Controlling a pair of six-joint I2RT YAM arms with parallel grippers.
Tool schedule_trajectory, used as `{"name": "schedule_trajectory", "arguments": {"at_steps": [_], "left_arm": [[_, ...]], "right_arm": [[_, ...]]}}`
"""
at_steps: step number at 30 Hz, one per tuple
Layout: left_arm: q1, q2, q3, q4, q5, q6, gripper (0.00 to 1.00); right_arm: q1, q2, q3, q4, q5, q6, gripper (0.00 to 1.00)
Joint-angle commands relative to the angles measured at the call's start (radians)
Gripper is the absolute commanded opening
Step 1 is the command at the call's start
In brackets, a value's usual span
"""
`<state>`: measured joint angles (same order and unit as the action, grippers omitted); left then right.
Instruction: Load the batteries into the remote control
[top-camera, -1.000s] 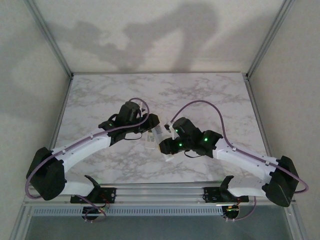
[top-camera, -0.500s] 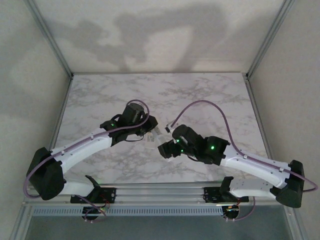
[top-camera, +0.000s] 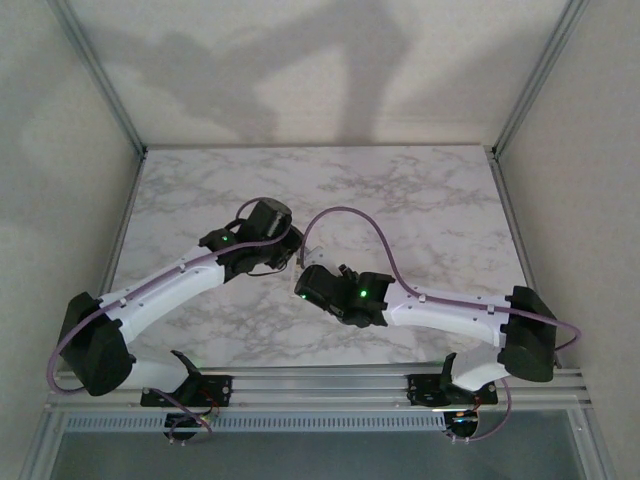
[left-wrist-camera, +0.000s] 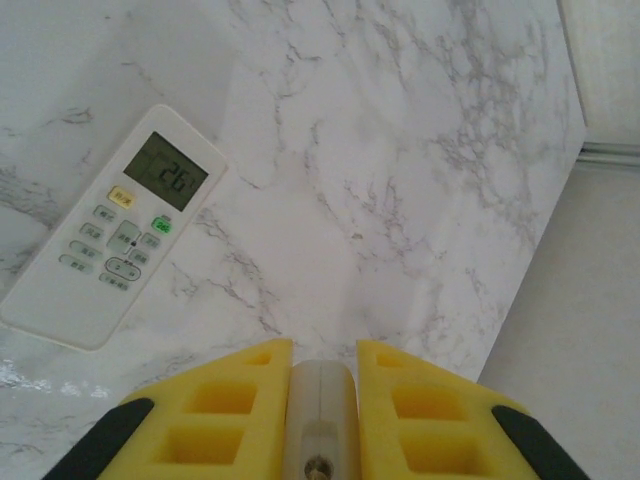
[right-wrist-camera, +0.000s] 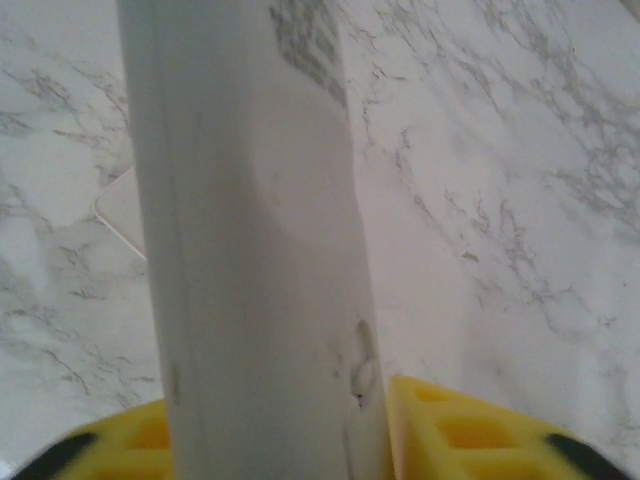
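My right gripper (right-wrist-camera: 270, 400) is shut across the width of the remote control (right-wrist-camera: 250, 200). The remote is a long slim white body with its plain back and a printed label facing the camera. In the top view the two grippers meet mid-table, and a bit of the white remote control (top-camera: 304, 262) shows between them. My left gripper (left-wrist-camera: 324, 345) is shut on a pale rounded plastic piece (left-wrist-camera: 320, 400), seen end-on and sitting short of the fingertips. I cannot tell what that piece is. The left gripper (top-camera: 290, 256) is just above and left of the right gripper (top-camera: 303, 286). The batteries are out of view.
A shorter, wider white remote with a lit display (left-wrist-camera: 110, 245) lies flat on the marble table (top-camera: 400, 190), to the left of the left gripper. Its corner (right-wrist-camera: 120, 215) shows behind the held remote. The table's right edge (left-wrist-camera: 560, 190) runs close by.
The right arm has stretched left, bringing its gripper up against the left gripper. The left gripper has shifted slightly up and left.
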<state>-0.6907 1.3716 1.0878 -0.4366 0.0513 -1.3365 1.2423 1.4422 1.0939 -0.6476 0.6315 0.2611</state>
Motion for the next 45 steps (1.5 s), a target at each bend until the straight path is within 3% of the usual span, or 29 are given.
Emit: {"name": "schedule_trajectory", "arguments": {"at_steps": [1,3,4,6,7,10,13,19,22,34,41,45], "left_arm": [[-0.004,-0.014,0.023,-0.038,-0.037,-0.037,0.00],[-0.004,-0.016,0.019,-0.011,-0.032,-0.014,0.02],[-0.004,-0.019,0.015,0.024,-0.026,0.009,0.08],[-0.005,-0.037,0.003,0.095,-0.028,0.080,0.31],[-0.006,-0.053,0.000,0.123,-0.052,0.124,0.47],[-0.002,-0.122,0.006,0.129,-0.194,0.256,0.80],[0.012,-0.221,-0.012,0.131,-0.314,0.372,0.96],[0.033,-0.448,-0.163,0.255,-0.288,0.613,1.00],[0.032,-0.563,-0.261,0.271,-0.321,0.642,0.99],[0.033,-0.990,-0.649,0.303,-0.472,0.804,1.00],[0.034,-1.025,-0.739,0.315,-0.579,0.893,0.99],[0.037,-0.995,-0.771,0.366,-0.699,0.947,0.99]], "right_arm": [[0.009,-0.002,0.030,0.041,-0.041,0.027,0.26],[0.009,-0.005,0.029,0.067,-0.116,0.029,0.22],[0.009,-0.010,0.026,0.087,-0.156,0.032,0.21],[0.005,-0.025,0.018,0.123,-0.219,0.045,0.20],[-0.007,-0.036,0.015,0.137,-0.251,0.063,0.20],[-0.096,-0.073,-0.007,0.174,-0.375,0.159,0.19],[-0.202,-0.116,-0.054,0.228,-0.485,0.235,0.17],[-0.450,-0.146,-0.191,0.372,-0.652,0.375,0.17],[-0.541,-0.092,-0.238,0.406,-0.685,0.438,0.15],[-0.531,0.175,-0.274,0.561,-0.666,0.419,0.25],[-0.529,0.199,-0.347,0.615,-0.632,0.443,0.37],[-0.531,0.182,-0.382,0.613,-0.601,0.437,0.42]]}}
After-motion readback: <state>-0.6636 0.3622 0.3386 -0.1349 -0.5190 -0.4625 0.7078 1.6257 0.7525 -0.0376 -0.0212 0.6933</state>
